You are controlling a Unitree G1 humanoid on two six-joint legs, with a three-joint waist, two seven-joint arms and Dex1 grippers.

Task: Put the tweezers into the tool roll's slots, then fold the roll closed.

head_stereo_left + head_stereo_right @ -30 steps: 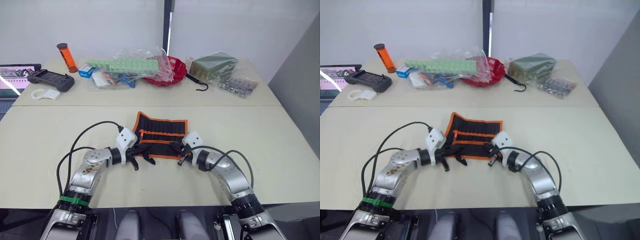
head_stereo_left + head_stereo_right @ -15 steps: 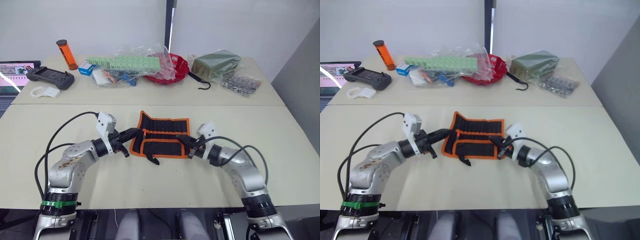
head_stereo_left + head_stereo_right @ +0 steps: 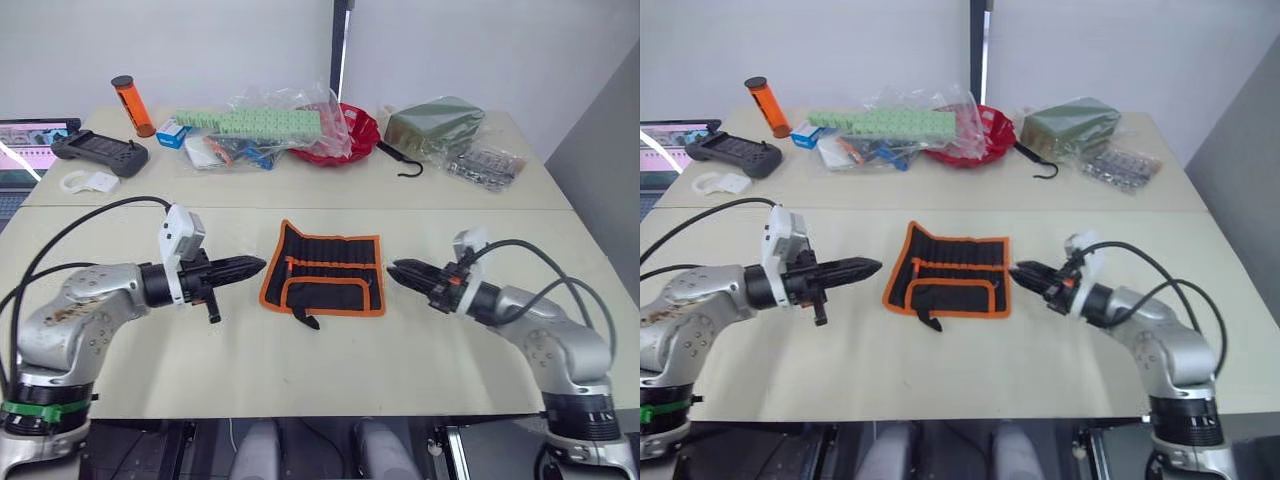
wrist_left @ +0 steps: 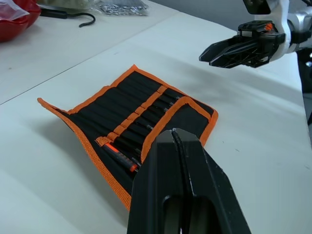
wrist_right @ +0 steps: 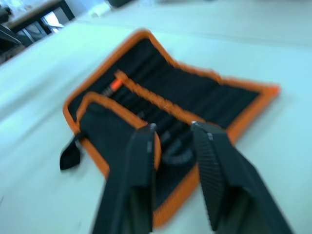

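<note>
The tool roll (image 3: 322,275), black with orange binding, lies flat on the near table with one flap folded over its near edge and a black strap (image 3: 306,319) trailing out. Slim black tweezers (image 4: 163,100) sit in its slots (image 4: 141,117), beside an orange-marked tool (image 4: 119,153). My left gripper (image 3: 255,266) hovers just left of the roll, pointing at it, fingers shut on nothing. On the roll's right, my right gripper (image 3: 396,268) is open with a clear gap between its fingers (image 5: 146,146), holding nothing. Neither gripper touches the roll.
The far table holds an orange cylinder (image 3: 132,107), a controller (image 3: 100,153), a laptop (image 3: 30,140), plastic bags with a green block (image 3: 250,122), a red bowl (image 3: 345,135), an olive-green bag (image 3: 435,125), a black hook (image 3: 400,165) and a packet of small parts (image 3: 485,165).
Both grippers have drawn back from the roll's near corners, the left one to the left and the right one to the right. The roll stays on the table with its near flap folded.
</note>
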